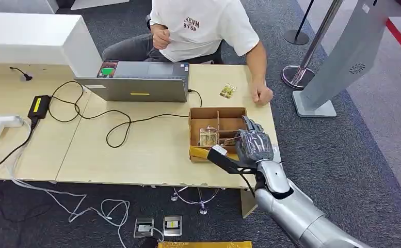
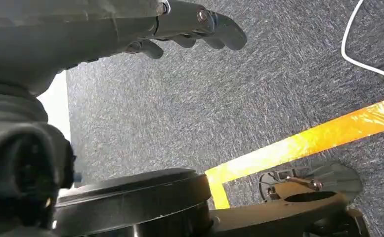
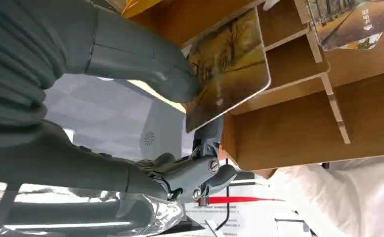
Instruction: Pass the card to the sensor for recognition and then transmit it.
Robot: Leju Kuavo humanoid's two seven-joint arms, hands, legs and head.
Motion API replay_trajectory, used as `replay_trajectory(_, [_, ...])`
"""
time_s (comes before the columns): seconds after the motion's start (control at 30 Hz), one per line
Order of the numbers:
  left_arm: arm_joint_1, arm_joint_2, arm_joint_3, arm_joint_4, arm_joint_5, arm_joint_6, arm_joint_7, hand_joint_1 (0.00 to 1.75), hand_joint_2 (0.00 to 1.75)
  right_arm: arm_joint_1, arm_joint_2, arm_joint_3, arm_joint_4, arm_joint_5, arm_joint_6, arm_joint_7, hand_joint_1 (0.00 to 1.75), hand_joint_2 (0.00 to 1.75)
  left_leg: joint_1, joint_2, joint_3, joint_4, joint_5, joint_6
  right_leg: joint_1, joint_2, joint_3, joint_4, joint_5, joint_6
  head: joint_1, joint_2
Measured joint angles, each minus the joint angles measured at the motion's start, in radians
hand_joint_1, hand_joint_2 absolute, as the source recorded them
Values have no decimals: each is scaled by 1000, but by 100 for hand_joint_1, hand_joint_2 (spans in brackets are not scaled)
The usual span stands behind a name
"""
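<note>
The right hand [image 1: 253, 143] reaches over the near right corner of the pale wooden bench [image 1: 136, 155] and pinches a card [image 3: 228, 66] between its thick grey thumb [image 3: 145, 61] and a darker finger behind it, at the brown divided box [image 1: 218, 133]. The right wrist view shows the card's face as a golden, autumn-toned picture with rounded corners, held just off the box's wooden partitions [image 3: 323, 74]; no writing on it can be read. A second card [image 3: 355, 22] lies in a neighbouring compartment, printed with small white characters too fine to make out. In the head view, more cards [image 1: 207, 137] stand in the box's near left compartment, and another one [image 1: 227, 91] lies flat on the bench beyond the box, near the fist [image 1: 261, 95] of a seated person in a white T-shirt [image 1: 203, 26], whose chest print seems to read "KEVM RYSP", though it is small and unsure. A grey laptop [image 1: 139, 81] stands on the bench with a yellow strip on its back and a green patch beside its keyboard; a black power brick [image 1: 39, 106] bearing a yellow label lies to its left among black cables. The left hand [image 2: 190, 29] hangs over grey carpet crossed by yellow tape [image 2: 298, 143], fingers loosely apart and holding nothing.
</note>
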Motion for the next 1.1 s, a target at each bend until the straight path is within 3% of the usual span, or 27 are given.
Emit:
replay_trajectory(0.93, [1, 0, 0, 0, 11, 13, -1, 0, 0, -1, 10, 0, 13, -15, -15, -11, 175, 175, 0, 0, 0, 0, 0, 0, 0, 0, 0, 0, 0, 0, 0, 0])
replay_trajectory(1.1, [1, 0, 0, 0, 0, 11, -1, 0, 0, -8, 11, -1, 13, -13, -48, -4, 175, 175, 0, 0, 0, 0, 0, 0, 0, 0, 0, 0, 0, 0, 0, 0])
